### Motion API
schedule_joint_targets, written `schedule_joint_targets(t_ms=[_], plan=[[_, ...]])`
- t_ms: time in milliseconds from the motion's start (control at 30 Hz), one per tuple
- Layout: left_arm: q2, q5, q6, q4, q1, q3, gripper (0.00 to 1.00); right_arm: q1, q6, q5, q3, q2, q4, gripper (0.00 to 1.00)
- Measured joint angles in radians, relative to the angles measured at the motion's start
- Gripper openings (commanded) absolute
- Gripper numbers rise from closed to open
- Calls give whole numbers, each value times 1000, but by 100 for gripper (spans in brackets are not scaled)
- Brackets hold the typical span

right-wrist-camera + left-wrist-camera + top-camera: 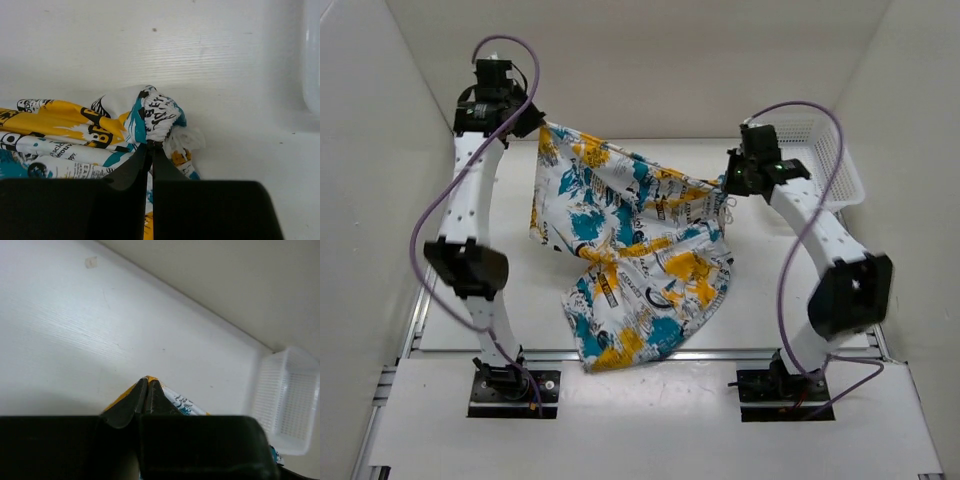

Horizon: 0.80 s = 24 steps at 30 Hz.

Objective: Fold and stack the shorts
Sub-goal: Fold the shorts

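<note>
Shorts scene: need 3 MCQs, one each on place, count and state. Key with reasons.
1. Where does the basket sit?
A) far right of the table
B) near left corner
C) between the arm bases

2. How many claws grip the shorts?
A) none
B) one
C) two

3. What state are the shorts in?
A) folded flat
B) unfolded, spread between the claws
C) lying in the basket

Key:
1 A: the top view shows it at the far right corner.
2 C: the left claw and the right claw are each shut on fabric.
3 B: the upper edge runs from claw to claw and the rest hangs loose, with no fold made.
</note>
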Motion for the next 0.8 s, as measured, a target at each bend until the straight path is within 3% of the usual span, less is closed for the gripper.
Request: schedule_joint_targets(t_ms=[167,333,500,800], plan=[[337,61,14,0,41,151,10,-37,14,-24,109,289,47,0],[465,126,18,-8,106,230,10,-44,15,-65,316,482,48,0],[424,157,34,8,137,207,10,-42,14,-105,403,528,51,0],[43,164,89,21,106,-189,10,-48,6,-137,272,441,19,0]])
